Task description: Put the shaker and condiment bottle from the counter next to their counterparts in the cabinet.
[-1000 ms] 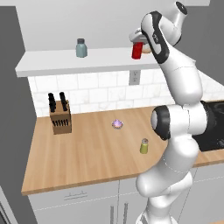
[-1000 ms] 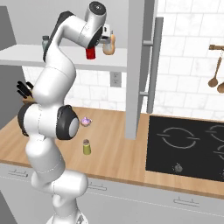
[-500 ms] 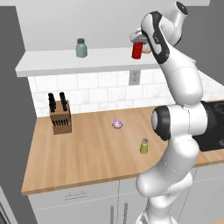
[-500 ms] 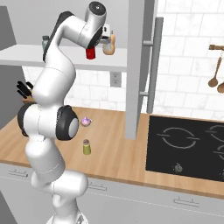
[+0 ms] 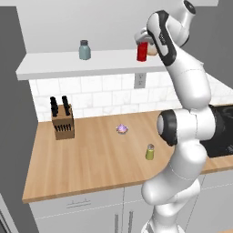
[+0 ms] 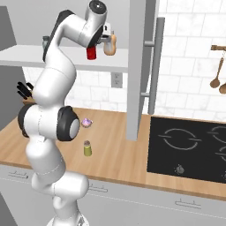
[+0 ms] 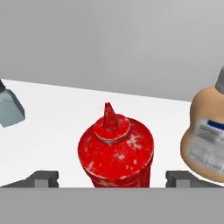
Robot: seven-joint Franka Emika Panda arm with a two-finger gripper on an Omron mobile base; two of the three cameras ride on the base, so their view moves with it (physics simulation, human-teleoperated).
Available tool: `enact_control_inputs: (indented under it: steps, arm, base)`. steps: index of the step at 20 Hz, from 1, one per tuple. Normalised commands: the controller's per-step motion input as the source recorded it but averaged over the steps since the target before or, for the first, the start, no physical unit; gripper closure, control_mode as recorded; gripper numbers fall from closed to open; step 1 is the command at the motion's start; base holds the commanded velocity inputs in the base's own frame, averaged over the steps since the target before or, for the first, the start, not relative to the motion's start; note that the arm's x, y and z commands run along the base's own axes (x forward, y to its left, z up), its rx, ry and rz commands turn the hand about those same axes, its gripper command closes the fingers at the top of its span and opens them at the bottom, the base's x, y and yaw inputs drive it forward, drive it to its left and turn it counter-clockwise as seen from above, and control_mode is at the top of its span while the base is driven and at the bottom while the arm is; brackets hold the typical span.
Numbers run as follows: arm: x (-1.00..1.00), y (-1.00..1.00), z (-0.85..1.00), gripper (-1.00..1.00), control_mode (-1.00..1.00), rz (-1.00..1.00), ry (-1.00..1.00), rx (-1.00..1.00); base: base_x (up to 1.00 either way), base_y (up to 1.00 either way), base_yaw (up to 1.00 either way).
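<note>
The red condiment bottle (image 7: 116, 151) stands upright on the white cabinet shelf (image 7: 52, 113), just left of the orange-tan bottle with a white label (image 7: 208, 140). My gripper (image 7: 113, 179) is open around the red bottle, with a gap between the bottle and each fingertip. From the base, the condiment bottle (image 5: 142, 51) sits under the hand at the shelf's right end. The grey-teal shaker (image 5: 84, 50) stands further left on the shelf. The olive-yellow shaker (image 5: 149, 152) stands on the wooden counter (image 5: 91, 154), close to the arm's base.
A knife block (image 5: 62, 124) stands at the counter's back left, and a small purple thing (image 5: 122, 129) lies mid-counter. A tall grey panel with a bar handle (image 6: 139, 66) rises right of the shelf. Beyond it are a black cooktop (image 6: 190, 145) and hanging wooden spoons (image 6: 216, 75).
The jaws have spread wide and let go of the red bottle, which now stands on the shelf. The arm has stayed in place.
</note>
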Motion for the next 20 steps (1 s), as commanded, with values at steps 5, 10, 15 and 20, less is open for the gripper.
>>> enact_control_inputs:
  steps: [5,10,15,20]
  arm:
    - [-0.19,0.0,0.34,-1.0,-1.0,0.01,0.0,0.0]
    - [-0.84,0.01,-0.07,-1.0,-1.0,0.0,0.0,0.0]
    - [-0.94,0.09,-0.26,-1.0,-1.0,0.0,0.0,0.0]
    - [-0.39,0.1,-0.13,-1.0,-1.0,0.0,0.0,0.0]
  base:
    - [0.0,0.0,0.0]
    - [0.0,0.0,0.0]
    - [0.0,0.0,0.0]
    - [0.0,0.0,0.0]
